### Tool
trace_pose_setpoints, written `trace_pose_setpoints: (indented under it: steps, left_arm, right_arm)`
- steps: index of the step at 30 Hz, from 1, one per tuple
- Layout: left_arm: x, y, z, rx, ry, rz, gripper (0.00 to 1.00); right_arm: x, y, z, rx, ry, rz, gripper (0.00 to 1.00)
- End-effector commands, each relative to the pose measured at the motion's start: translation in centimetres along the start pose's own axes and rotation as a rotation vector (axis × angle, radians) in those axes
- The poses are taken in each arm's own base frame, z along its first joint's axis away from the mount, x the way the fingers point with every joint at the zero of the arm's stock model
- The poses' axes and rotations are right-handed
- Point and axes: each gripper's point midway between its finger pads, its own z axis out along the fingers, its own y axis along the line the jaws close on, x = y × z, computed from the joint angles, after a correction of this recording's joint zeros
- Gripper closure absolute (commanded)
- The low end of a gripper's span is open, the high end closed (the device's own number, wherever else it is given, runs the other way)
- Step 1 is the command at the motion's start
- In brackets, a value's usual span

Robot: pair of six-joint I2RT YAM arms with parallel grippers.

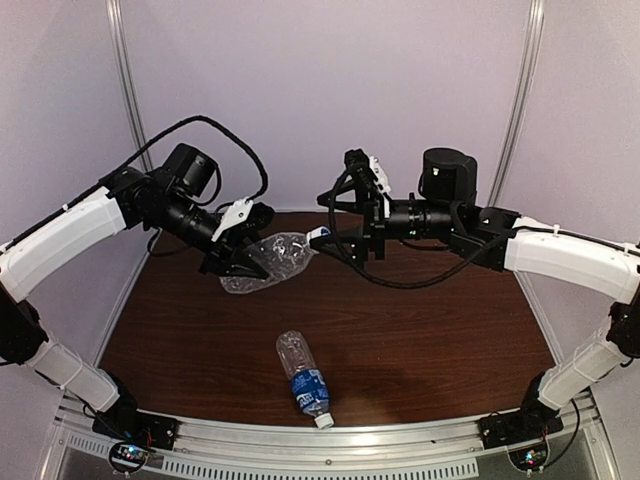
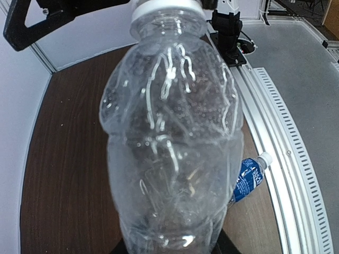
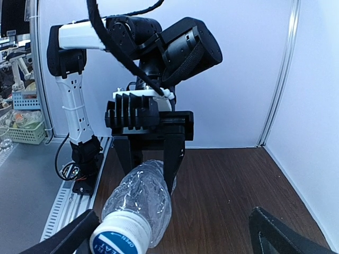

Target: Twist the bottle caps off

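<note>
My left gripper (image 1: 243, 262) is shut on the body of the clear unlabelled bottle (image 1: 272, 258) and holds it in the air, neck pointing right. The bottle fills the left wrist view (image 2: 172, 148), hiding the fingers. Its white cap (image 1: 318, 237) is on. In the right wrist view the cap (image 3: 119, 238) sits close to my right gripper's left finger (image 3: 66, 238). My right gripper (image 1: 336, 232) is open, jaws wide apart on either side of the cap. The blue-labelled bottle (image 1: 303, 373) lies on the table, its cap (image 1: 324, 421) on and pointing at the front edge.
The brown table (image 1: 430, 330) ends at a metal rail (image 1: 330, 440) in front and white walls behind and at the sides. The labelled bottle (image 2: 248, 179) lies next to that rail (image 2: 286, 174). The arm bases stand at the front corners.
</note>
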Motion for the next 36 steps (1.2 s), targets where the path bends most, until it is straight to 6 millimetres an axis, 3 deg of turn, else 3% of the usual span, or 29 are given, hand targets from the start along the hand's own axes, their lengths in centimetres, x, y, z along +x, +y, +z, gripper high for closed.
trace_pose_setpoints:
  steps: [1,5,8,9,11,13,15,21,27,32,36]
  left_arm:
    - [-1.1,0.0,-0.5,0.002,-0.024,0.028,0.66]
    - [-0.8,1.7,-0.7,-0.091,0.01,0.007,0.66]
    - [-0.5,3.4,-0.9,-0.175,0.036,-0.01,0.66]
    - [-0.5,3.9,-0.9,-0.197,0.042,-0.02,0.66]
    - [-0.4,4.9,-1.0,-0.242,0.055,-0.026,0.66]
    - [-0.2,5.7,-1.1,-0.278,0.065,-0.03,0.66]
    - [-0.1,6.3,-1.3,-0.312,0.078,-0.029,0.66]
    - [0.4,6.7,-1.3,-0.34,0.097,-0.029,0.66]
    - [0.7,6.8,-1.3,-0.348,0.106,-0.027,0.66]
    - [0.8,6.7,-1.2,-0.342,0.106,-0.025,0.66]
    - [0.8,6.7,-1.2,-0.343,0.107,-0.022,0.66]
  right_arm:
    - [-3.1,-0.7,-1.6,0.084,-0.105,0.058,0.0]
    - [-4.5,1.0,-2.4,-0.001,-0.164,0.19,0.0]
    - [-5.8,1.0,-2.9,-0.019,-0.223,0.359,0.0]
    - [-6.1,0.4,-2.9,0.003,-0.24,0.428,0.0]
    - [-5.3,-2.7,-2.9,0.161,-0.25,0.619,0.0]
    - [-2.5,-5.6,-2.8,0.34,-0.184,0.82,0.02]
    - [-0.5,-6.3,-2.5,0.408,-0.102,0.911,0.08]
    - [-0.4,-6.1,-1.7,0.372,-0.099,0.977,0.18]
    - [1.5,-5.6,-1.0,0.354,-0.041,1.012,0.25]
    - [1.1,-5.4,-0.4,0.314,-0.051,1.017,0.38]
    - [1.1,-5.2,0.4,0.278,-0.037,1.033,0.39]
